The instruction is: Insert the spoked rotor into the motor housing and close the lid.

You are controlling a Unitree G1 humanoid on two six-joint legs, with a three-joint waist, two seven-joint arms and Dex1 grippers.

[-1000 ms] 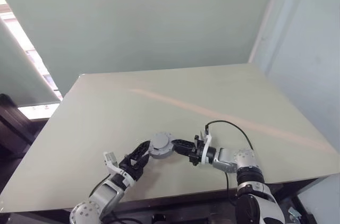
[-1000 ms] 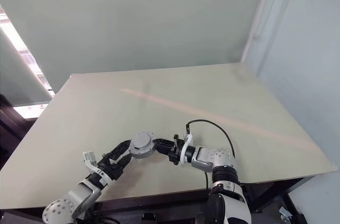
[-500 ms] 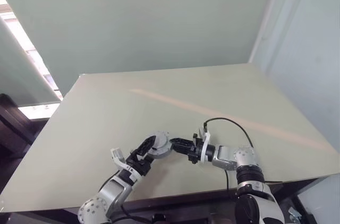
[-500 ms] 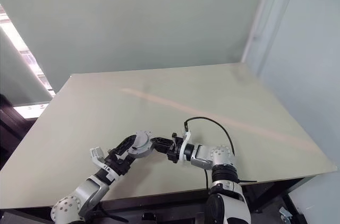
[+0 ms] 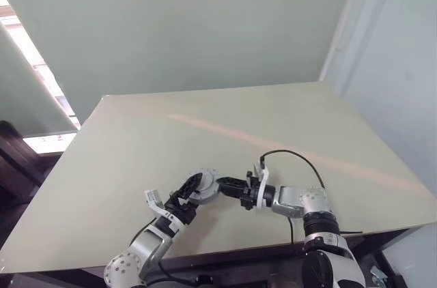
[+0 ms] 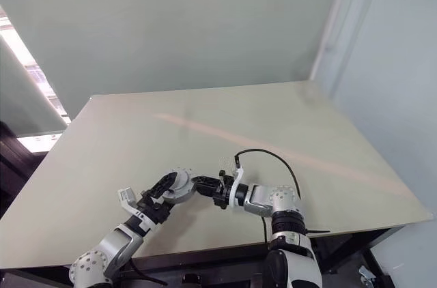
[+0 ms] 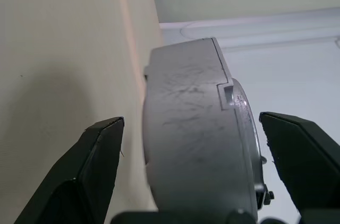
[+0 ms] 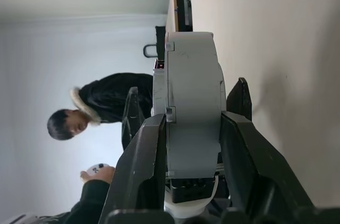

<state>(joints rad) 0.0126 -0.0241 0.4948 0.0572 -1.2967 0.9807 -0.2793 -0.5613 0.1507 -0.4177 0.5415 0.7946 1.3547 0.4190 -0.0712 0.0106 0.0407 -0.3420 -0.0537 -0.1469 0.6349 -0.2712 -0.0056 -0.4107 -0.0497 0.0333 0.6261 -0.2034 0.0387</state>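
Two pincers meet at your motor housing [image 5: 205, 187] near the worktop [image 5: 225, 131] edge: right pincer [image 5: 222, 183] clamped on it, left pincer [image 5: 193, 186] spread apart around it.

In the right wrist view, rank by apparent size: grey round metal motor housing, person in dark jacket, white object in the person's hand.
1. Grey motor housing, though nearness inflates it.
2. Person in dark jacket.
3. White object.

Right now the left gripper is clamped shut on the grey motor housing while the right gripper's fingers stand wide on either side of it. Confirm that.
The grippers are swapped. The right wrist view shows the right gripper closed on the motor housing, fingers pressed to its sides. The left wrist view shows the left gripper open, its fingers standing clear on either side of the housing.
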